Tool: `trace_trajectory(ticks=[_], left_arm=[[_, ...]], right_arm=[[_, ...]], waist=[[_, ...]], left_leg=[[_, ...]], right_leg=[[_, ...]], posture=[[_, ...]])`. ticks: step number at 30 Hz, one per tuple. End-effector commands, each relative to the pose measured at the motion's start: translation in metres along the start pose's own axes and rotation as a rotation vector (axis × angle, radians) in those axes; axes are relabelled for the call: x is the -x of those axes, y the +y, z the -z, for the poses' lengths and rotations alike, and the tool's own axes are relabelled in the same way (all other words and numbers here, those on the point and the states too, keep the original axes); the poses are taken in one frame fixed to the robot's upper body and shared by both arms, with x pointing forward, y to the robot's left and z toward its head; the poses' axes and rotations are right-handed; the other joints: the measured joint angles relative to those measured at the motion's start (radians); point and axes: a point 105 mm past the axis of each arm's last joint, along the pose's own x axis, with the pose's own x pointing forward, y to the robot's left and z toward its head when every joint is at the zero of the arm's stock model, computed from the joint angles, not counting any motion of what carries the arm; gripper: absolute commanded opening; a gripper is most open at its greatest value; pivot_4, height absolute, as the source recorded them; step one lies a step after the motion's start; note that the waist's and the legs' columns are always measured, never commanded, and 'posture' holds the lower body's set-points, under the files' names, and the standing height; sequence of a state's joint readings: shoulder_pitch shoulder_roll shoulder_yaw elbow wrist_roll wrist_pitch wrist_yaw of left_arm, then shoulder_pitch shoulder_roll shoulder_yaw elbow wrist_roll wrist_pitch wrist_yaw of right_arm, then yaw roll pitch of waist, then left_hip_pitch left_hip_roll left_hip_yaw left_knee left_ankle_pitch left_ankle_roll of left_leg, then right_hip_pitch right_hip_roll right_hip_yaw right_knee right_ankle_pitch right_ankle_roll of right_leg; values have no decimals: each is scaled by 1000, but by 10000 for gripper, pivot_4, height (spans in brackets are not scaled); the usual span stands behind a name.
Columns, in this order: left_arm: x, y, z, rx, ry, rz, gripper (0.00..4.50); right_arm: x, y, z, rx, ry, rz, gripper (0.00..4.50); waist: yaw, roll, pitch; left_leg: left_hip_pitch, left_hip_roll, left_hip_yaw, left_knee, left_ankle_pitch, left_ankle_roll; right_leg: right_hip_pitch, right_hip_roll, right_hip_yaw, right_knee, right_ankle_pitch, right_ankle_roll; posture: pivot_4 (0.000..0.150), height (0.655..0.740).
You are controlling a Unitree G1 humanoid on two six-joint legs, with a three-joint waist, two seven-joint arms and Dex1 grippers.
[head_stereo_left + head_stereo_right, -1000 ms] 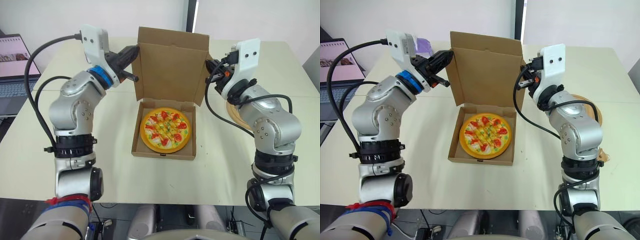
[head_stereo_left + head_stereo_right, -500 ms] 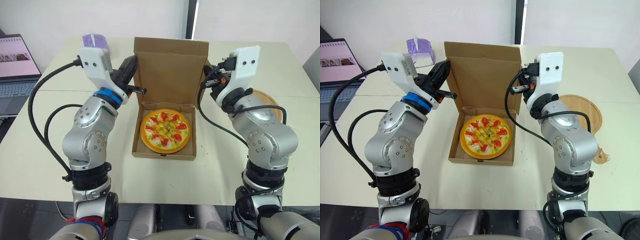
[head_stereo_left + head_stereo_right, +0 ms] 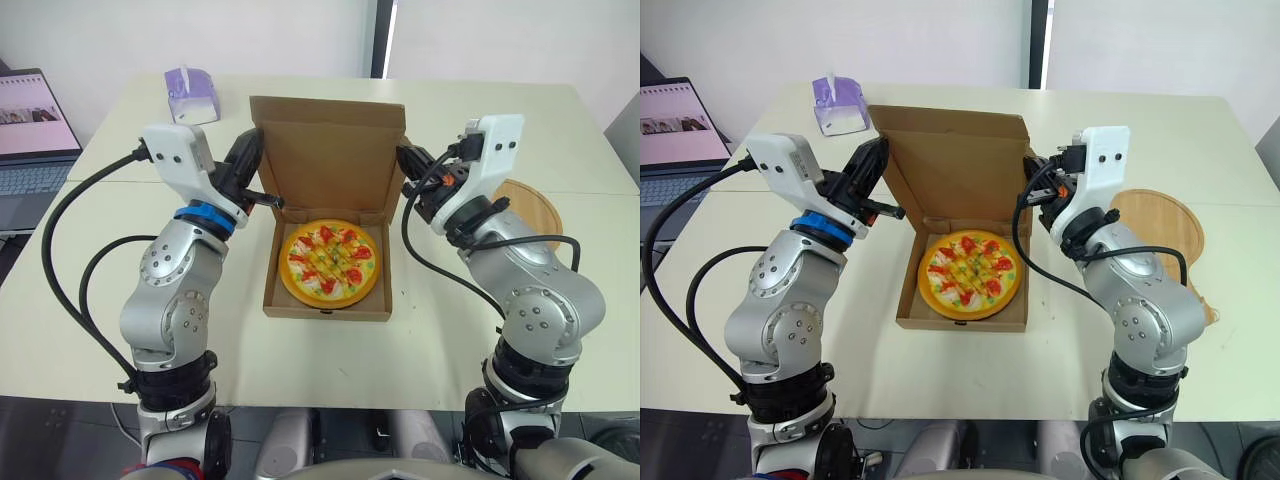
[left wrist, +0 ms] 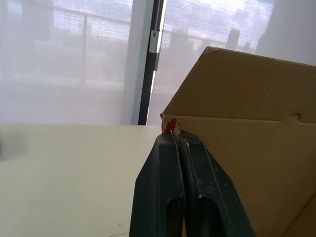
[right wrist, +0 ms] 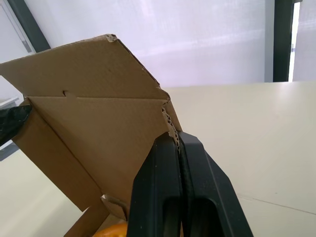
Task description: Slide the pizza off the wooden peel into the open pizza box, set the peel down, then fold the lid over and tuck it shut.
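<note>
Left gripper [image 4: 175,136] jaws are clamped shut on the left edge of the lid [image 3: 330,150]; right gripper [image 5: 177,136] jaws are pinched on its right edge. Pizza [image 3: 330,262] is seated in the box [image 3: 325,308] — peel [image 3: 535,205] is laid on the counter [image 3: 420,335], by the right arm. Lid is tipped further forward than 0.5 s ago.

Both head eyes overlook the table [image 3: 330,350]; wrist cameras closely share the lid [image 4: 247,98].
</note>
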State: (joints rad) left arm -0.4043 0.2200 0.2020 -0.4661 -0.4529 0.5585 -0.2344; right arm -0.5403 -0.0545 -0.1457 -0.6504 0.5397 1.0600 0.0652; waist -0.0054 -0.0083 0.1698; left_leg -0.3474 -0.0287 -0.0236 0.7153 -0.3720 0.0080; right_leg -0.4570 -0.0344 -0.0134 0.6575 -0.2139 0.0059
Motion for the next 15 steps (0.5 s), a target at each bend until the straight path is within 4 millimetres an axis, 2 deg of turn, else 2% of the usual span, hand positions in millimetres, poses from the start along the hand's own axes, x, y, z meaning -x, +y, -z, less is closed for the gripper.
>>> trace_trajectory(ticks=[1, 7, 15], left_arm=[[-2, -36, -10, -9, -48, 172, 480], [1, -40, -8, -15, -45, 196, 480], [16, -43, -1, 16, -27, 218, 480]], right_arm=[[1, 39, -1, -112, -1, -201, 0], [7, 38, 8, -142, 39, -209, 0], [13, 37, 20, -151, 86, -226, 0]], waist=[[0, 0, 0], [0, 0, 0], [0, 0, -1]], left_leg=[[0, 0, 0, 0, 0, 0], [0, 0, 0, 0, 0, 0], [1, 0, 0, -1, 0, 0]], right_leg=[[0, 0, 0, 0, 0, 0], [0, 0, 0, 0, 0, 0], [1, 0, 0, 0, 0, 0]], posture=[[1500, 7251], [1500, 7251], [1500, 7251]])
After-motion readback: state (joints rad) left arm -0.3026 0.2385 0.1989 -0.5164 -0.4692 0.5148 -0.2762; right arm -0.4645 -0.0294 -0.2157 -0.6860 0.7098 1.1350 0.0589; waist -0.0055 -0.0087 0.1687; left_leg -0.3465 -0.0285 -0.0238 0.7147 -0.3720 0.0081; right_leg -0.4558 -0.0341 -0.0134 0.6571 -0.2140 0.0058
